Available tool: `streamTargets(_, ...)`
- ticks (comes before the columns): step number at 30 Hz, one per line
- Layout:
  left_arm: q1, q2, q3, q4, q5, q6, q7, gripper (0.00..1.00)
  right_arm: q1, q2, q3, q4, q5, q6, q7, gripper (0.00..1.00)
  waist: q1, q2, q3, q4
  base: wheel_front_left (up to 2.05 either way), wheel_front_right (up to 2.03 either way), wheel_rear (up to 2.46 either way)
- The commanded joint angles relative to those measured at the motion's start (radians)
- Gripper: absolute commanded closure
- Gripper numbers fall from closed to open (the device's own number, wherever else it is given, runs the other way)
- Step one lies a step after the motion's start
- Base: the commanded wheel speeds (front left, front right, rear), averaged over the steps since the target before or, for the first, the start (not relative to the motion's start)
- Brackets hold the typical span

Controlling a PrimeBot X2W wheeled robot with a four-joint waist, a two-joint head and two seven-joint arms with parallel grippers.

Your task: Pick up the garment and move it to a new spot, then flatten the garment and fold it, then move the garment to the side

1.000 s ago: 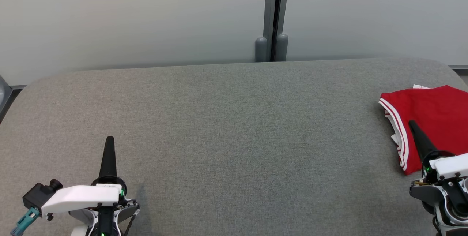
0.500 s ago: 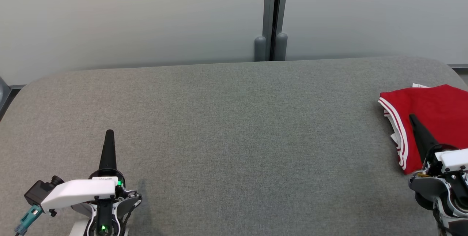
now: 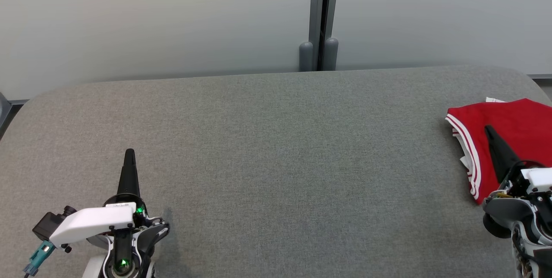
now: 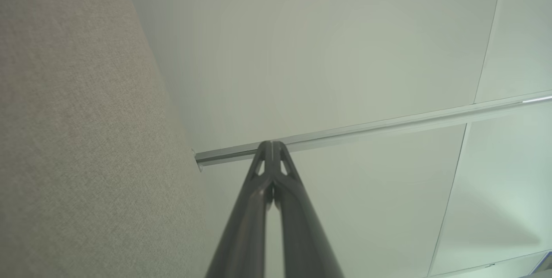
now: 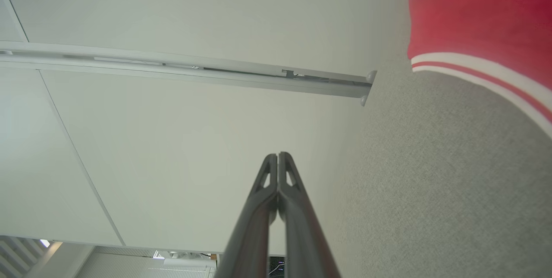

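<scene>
Head view: folded red garment point(image 3: 513, 135), white-striped

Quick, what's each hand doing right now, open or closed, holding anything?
Left hand: closed, holding nothing.
Right hand: closed, holding nothing; the garment lies beside it.

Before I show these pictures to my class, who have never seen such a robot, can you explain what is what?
This is a two-armed robot. The wide picture comes from its head camera, looking down at a grey fabric surface. The dark pointed fingers at the bottom corners are its left gripper and right gripper. The other two pictures come from cameras on each wrist, looking along those fingers. A folded red garment with white stripes lies at the right edge. Both grippers are shut and hold nothing.
</scene>
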Motion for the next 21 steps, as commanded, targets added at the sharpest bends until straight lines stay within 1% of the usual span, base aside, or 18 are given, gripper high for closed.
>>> streamTargets(1,-0.031,0.003,0.007,0.004,-0.021,-0.01,0.002,1.0,-0.022,-0.012,-0.005,0.011,0.027,0.002,0.011,1.0,0.0,-0.0001,0.0,0.0,0.0,0.0,0.0)
streamTargets(13,-0.05,-0.013,0.016,0.021,-0.089,-0.02,0.006,1.0,-0.059,-0.014,-0.013,0.052,0.103,0.002,0.026,1.0,0.0,-0.0001,0.003,-0.003,0.0,0.0,0.0)
streamTargets(21,-0.041,-0.012,0.015,0.019,-0.086,-0.019,0.006,1.0,-0.049,-0.014,-0.012,0.051,0.099,0.002,0.023,1.0,0.0,-0.0001,0.003,-0.003,0.0,0.0,0.0)
